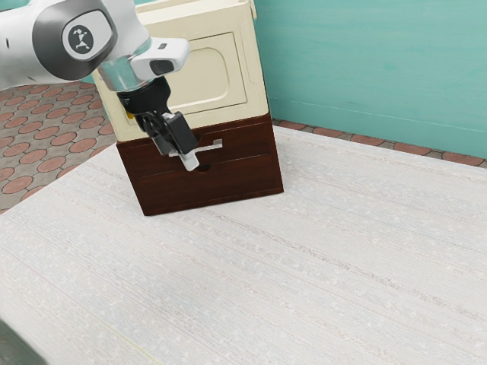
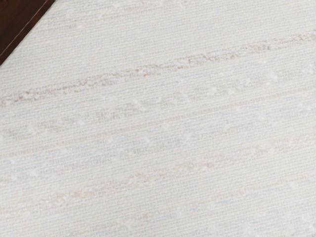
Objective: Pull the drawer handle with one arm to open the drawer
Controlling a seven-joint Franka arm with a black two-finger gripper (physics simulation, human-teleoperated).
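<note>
The pale handle (image 1: 211, 146) crossed the upper brown drawer (image 1: 247, 140), whose front looked flush. The gripper (image 1: 189, 157) was beside it; I couldn't tell whether its jaws stood apart or together. Securing the handle seemed next, then pulling outward over open counter (image 1: 304, 258).

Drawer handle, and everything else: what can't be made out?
- Handle, exterior view: partly hidden by the gripper.
- Cabinet, exterior view: top cut off by upper edge.
- Arm, exterior view: base beyond left edge.
- Dark cabinet piece, wrist view: cut off by the corner.
</note>
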